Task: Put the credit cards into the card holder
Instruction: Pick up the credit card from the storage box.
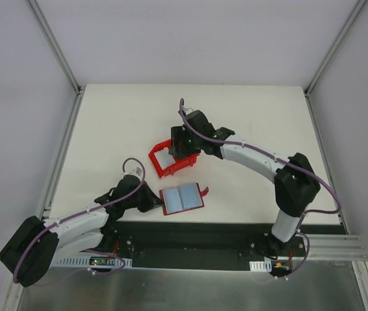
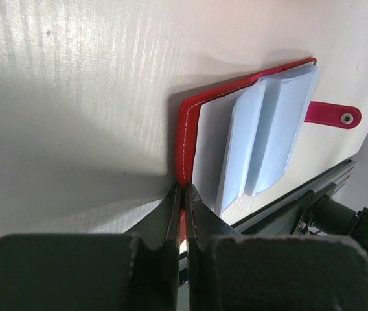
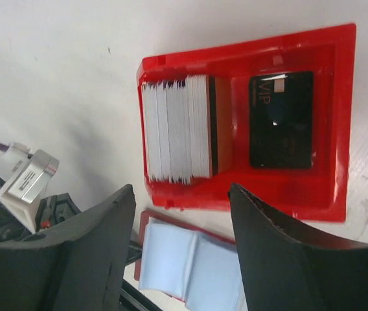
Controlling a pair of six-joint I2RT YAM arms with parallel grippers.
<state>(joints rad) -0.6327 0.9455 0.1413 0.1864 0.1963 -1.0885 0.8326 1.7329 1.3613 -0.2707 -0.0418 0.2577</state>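
The pale desk (image 1: 249, 116) carries everything. The right arm (image 1: 255, 155) reaches in over its middle, and the left arm (image 1: 74, 223) lies low along its near edge.

The right pincer (image 1: 183, 146) hangs over the bright red open-fronted bin (image 1: 161, 165), touching nothing. In the right wrist view the pincer (image 3: 181, 194) is spread wide, its two dark fingers (image 3: 100, 246) framing the bin's (image 3: 236, 55) near wall. The credit cards (image 3: 177, 129) stand on edge as one tight pale stack with a darker outermost layer. They fill the bin compartment straight beyond the gap between the fingers. In the neighbouring compartment, beyond the other finger, a flat black piece (image 3: 281, 120) marked "VIP" lies face up, apart from the stack.

The card holder (image 1: 182, 199) lies open on the desk on the near side of the bin, just beside it, directly in front of the left pincer (image 1: 153, 202). Its pale blue slots face up, and part of it (image 3: 171, 259) shows low between the right pincer's fingers.

In the left wrist view the left pincer (image 2: 183, 191) is pressed together on the red stitched edge of the card holder (image 2: 187, 123), pinching the cover partway along that edge. The pale slot leaves bow upward just past the fingertips.

The snap tab (image 2: 332, 115) sticks out from the holder's side farthest from the left pincer and lies flat on the desk.
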